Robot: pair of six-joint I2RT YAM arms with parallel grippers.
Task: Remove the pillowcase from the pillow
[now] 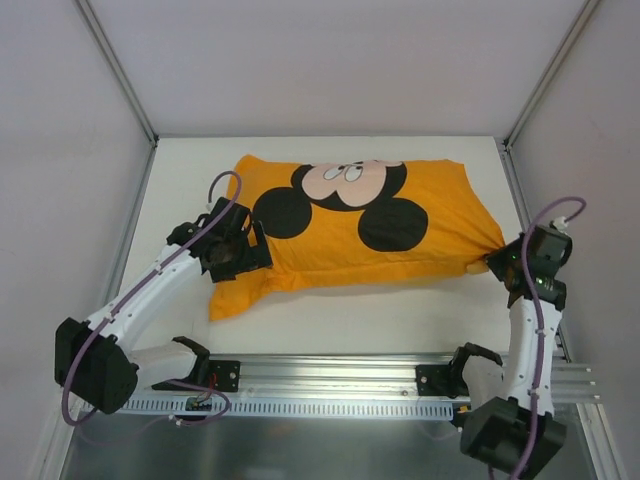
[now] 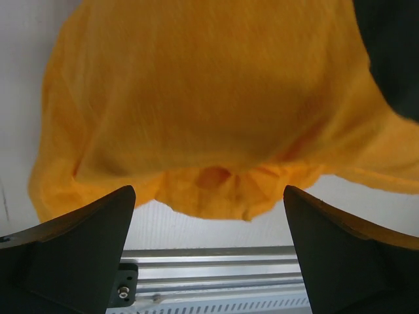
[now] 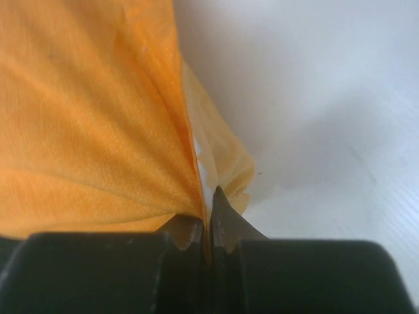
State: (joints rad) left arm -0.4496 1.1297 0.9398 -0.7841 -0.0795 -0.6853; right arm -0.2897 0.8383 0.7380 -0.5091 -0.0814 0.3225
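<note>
Orange pillowcase [image 1: 330, 255] on table [image 1: 330, 320] | right tool [image 3: 208, 209] pinches its corner | left tool [image 2: 208, 191] wide over loose end | rail [image 1: 340, 372] nearby

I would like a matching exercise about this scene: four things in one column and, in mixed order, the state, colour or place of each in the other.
Column one:
1. left gripper
2. right gripper
3. pillowcase
4. metal rail

Column two:
a. orange, with a Mickey Mouse print
b. silver, along the near edge
c. open, fingers wide apart
d. shut on cloth

Pairs: 1-c, 2-d, 3-a, 4-b
</note>
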